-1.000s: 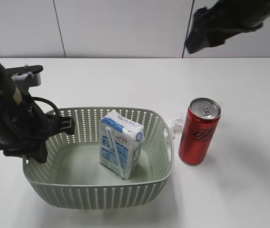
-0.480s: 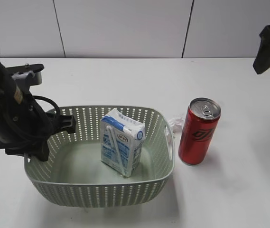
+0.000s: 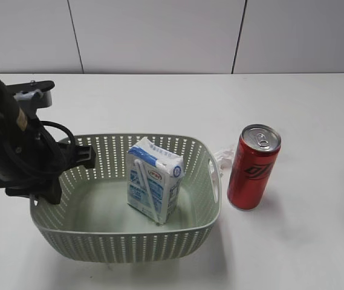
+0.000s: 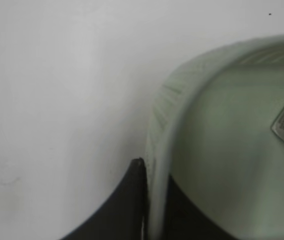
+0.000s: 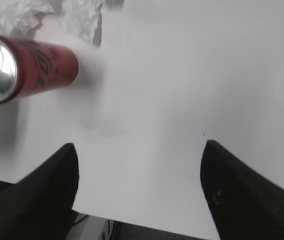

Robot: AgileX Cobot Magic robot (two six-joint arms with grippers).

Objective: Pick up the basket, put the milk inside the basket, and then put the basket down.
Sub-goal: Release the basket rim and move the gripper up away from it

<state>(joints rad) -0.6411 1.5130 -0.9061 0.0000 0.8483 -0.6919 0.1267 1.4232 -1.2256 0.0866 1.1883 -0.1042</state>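
White tabletop [image 3: 159,96] meeting, along its far edge, a pale panelled wall [image 3: 159,36] divided by two dark vertical seams; lighting even.

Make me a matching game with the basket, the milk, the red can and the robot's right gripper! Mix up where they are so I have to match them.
Things:
1. basket
2. milk
3. red can
4. right gripper

Descriptions:
A. standing on the table, outside the basket
B. open, holding nothing
C. standing inside the basket
D. its left rim gripped by the left gripper

Right pairs: 1-D, 2-C, 3-A, 4-B
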